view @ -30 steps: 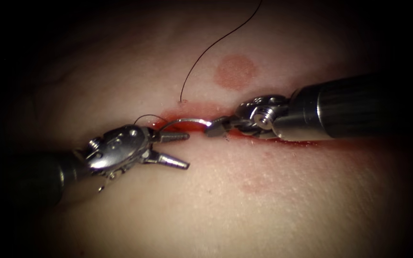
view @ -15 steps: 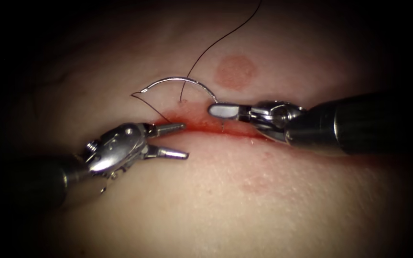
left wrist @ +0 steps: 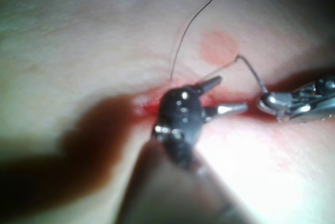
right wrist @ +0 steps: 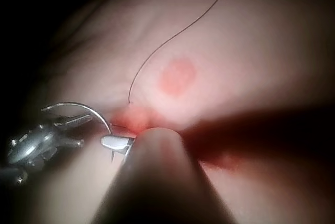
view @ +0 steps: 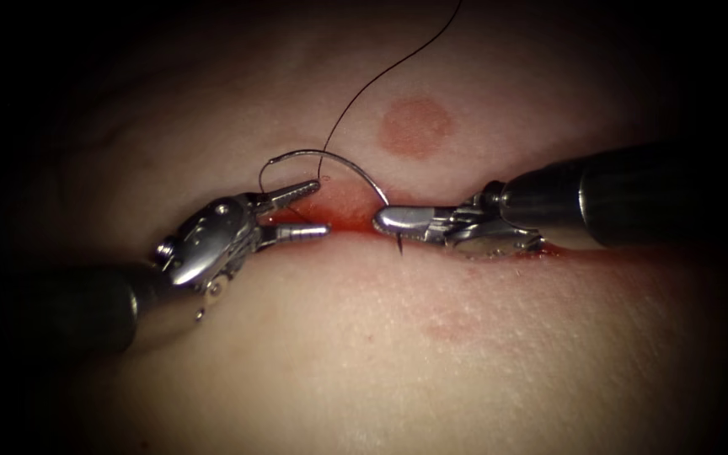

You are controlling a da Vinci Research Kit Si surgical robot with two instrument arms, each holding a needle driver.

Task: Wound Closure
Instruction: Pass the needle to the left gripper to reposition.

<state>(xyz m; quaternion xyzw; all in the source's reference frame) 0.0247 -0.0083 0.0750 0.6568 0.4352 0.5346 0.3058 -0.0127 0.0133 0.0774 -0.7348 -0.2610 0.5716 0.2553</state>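
The right hand (view: 385, 221) is clamped on the needle (view: 330, 160) near its tip end, clear of the tissue (view: 398, 354). The left hand (view: 318, 206) is spread, empty. The endoscope view shows the thread (view: 381, 76) entering above the cut (view: 347, 221).

The tissue (view: 398, 354) is the surface that carries everything here, pale and smooth, with the cut (view: 355, 221) running across it as a narrow slit. Red fluid (view: 343, 206) lies on the tissue along the cut and just above it, and a round reddish spot (view: 415, 126) marks the tissue well above the cut. A dark thread (view: 364, 88) rests on the tissue above the cut and seems to enter it just beside the slit's upper edge.
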